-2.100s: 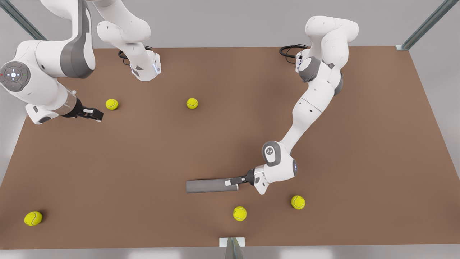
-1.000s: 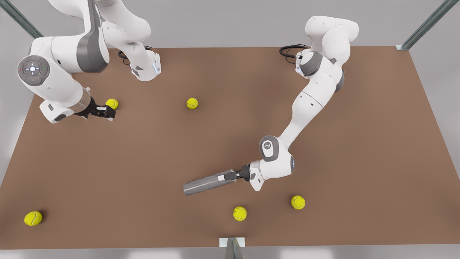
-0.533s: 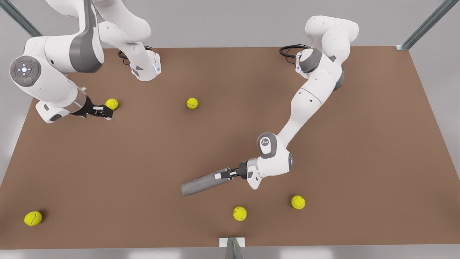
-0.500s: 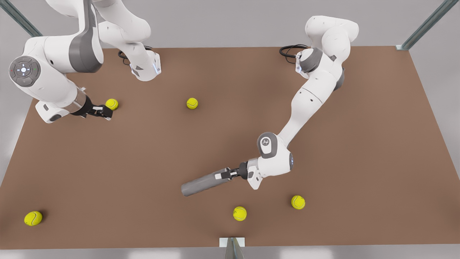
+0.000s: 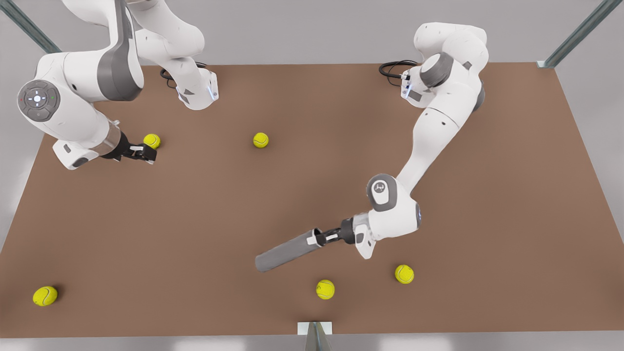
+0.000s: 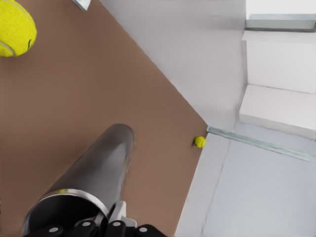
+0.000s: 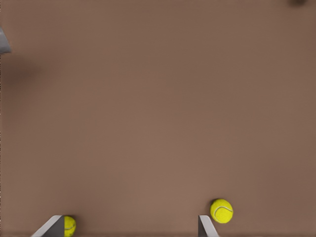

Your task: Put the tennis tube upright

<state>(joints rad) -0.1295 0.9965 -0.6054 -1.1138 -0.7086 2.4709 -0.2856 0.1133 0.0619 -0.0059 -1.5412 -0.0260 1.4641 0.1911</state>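
The tennis tube point(image 5: 287, 251) is a grey cylinder slanting across the brown table point(image 5: 195, 204) near its front middle. My left gripper point(image 5: 319, 239) is shut on the rimmed end of it, on the front view's right. In the left wrist view the tennis tube point(image 6: 94, 182) runs away from the left gripper point(image 6: 106, 224), whose fingers pinch its lighter rim. My right gripper point(image 5: 142, 154) is open at the front view's left, just beside a yellow tennis ball point(image 5: 151, 141). In the right wrist view the right gripper point(image 7: 128, 229) has wide-spread fingers, one half covering the ball point(image 7: 70, 225) at the back middle.
Loose tennis balls lie at the back middle point(image 5: 260, 140), front left point(image 5: 45, 295), and close to the tube at the front point(image 5: 325, 289) and front right point(image 5: 404, 274). A small metal bracket point(image 5: 315, 329) sits at the table's front edge.
My left gripper has carried the tube's rimmed end toward the front view's right, and the tube now slants more steeply. The right gripper has edged slightly closer to its ball.
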